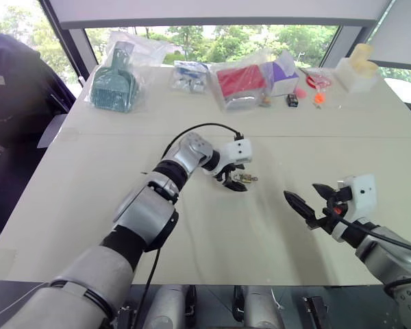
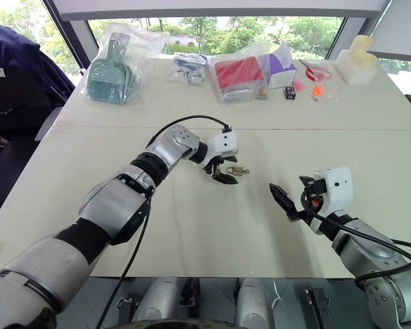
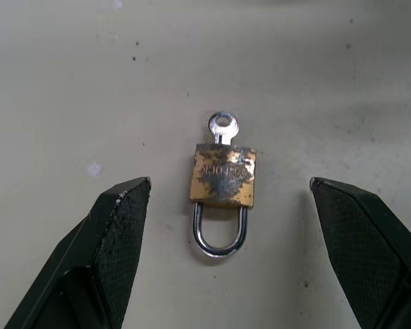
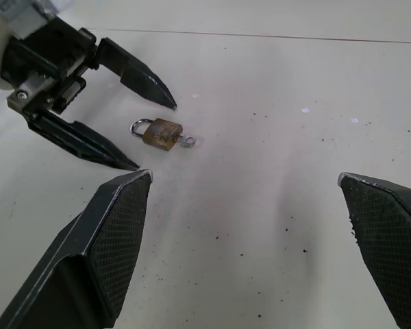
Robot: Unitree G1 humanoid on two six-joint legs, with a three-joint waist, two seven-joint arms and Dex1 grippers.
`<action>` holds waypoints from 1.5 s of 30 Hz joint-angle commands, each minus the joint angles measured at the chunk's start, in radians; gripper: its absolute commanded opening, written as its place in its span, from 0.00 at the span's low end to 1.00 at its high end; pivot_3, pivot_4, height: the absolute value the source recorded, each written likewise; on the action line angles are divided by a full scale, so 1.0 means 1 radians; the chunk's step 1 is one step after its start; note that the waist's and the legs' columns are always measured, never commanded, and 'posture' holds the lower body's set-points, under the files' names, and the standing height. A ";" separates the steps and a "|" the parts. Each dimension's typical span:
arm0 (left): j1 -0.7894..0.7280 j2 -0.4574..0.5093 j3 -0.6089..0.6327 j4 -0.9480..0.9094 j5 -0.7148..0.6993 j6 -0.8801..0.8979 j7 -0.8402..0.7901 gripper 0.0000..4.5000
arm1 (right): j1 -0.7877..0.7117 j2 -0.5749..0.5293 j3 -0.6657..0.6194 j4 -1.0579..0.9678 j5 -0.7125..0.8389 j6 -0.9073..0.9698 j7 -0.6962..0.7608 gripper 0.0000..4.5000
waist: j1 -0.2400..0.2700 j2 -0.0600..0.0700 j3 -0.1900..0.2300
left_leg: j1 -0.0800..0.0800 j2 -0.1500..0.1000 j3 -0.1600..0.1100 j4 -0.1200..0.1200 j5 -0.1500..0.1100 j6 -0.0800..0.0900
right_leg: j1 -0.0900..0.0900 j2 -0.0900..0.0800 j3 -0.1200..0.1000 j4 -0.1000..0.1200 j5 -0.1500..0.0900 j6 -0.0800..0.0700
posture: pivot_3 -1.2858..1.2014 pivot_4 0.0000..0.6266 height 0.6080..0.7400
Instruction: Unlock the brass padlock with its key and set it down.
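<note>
Left gripper (image 3: 226, 260) spread wide, poised around brass padlock (image 3: 222, 176) lying flat mid-table (image 1: 89, 205), key (image 3: 223, 127) in its base, shackle seated. Best closed squarely on the body's sides, key left exposed for right gripper (image 4: 243, 253), also wide. Stamped lettering on body, unreadable.

Bench (image 1: 89, 205): pale, speckled.
Centre: brass padlock (image 3: 222, 177) lay flat, key (image 3: 223, 127) in its base.
12 o'clock edge: bagged green brush (image 1: 114, 83), red package (image 1: 241, 82), small black box (image 1: 292, 100).
</note>
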 commanded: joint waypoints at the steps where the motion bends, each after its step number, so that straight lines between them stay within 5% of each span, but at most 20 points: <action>1: -0.003 -0.017 0.016 0.003 0.030 -0.007 0.013 0.61 | -0.005 0.001 -0.016 -0.030 -0.001 -0.018 -0.004 1.00 | 0.000 0.000 0.000 | 0.000 0.000 0.000 0.000 0.000 0.000 | 0.000 0.000 0.000 0.000 0.000 0.000 | 0.52 0.24 0.96; 7: 0.017 -0.031 0.019 0.016 0.073 0.005 0.045 0.17 | -0.018 0.005 -0.005 -0.035 0.008 -0.006 -0.019 1.00 | 0.000 0.000 0.000 | 0.000 0.000 0.000 0.000 0.000 0.000 | 0.001 0.000 0.000 0.000 0.000 0.000 | 0.52 0.24 0.96; 12: 0.016 0.001 0.046 -0.004 0.069 -0.047 0.048 0.17 | -0.047 0.049 -0.019 -0.028 0.091 0.020 -0.059 1.00 | -0.002 0.000 -0.001 | 0.002 0.000 -0.001 0.001 0.000 0.000 | 0.003 0.000 0.000 0.000 0.000 0.000 | 0.52 0.24 0.96; 18: 0.048 0.086 0.190 -0.182 -0.092 -0.219 -0.109 0.17 | -0.192 0.205 -0.035 0.041 0.331 0.025 -0.211 1.00 | -0.011 0.000 0.000 | 0.001 0.001 0.000 0.000 0.000 0.000 | -0.002 0.000 0.000 0.003 0.000 0.000 | 0.52 0.24 0.96; 22: 0.187 0.137 0.216 -0.517 -0.183 -0.134 -0.175 0.17 | -0.308 0.291 -0.023 0.105 0.483 0.000 -0.334 1.00 | -0.016 0.002 -0.001 | 0.001 0.001 0.000 -0.001 0.000 -0.001 | -0.001 -0.001 0.000 0.003 0.001 0.000 | 0.52 0.24 0.96; 28: 0.364 0.156 0.225 -0.968 -0.245 0.098 -0.053 0.17 | -0.434 0.358 0.035 0.160 0.583 -0.042 -0.439 1.00 | -0.027 0.002 -0.001 | 0.001 -0.001 -0.001 0.000 0.001 -0.001 | 0.001 -0.001 0.000 0.003 0.002 0.002 | 0.52 0.24 0.96; 45: 0.361 0.138 0.200 -1.002 -0.281 0.139 0.034 0.17 | -0.421 0.347 0.104 0.135 0.687 -0.154 -0.523 1.00 | -0.029 0.002 -0.001 | 0.004 0.000 -0.001 0.000 0.001 -0.001 | 0.004 0.001 0.000 0.003 0.002 0.003 | 0.52 0.24 0.96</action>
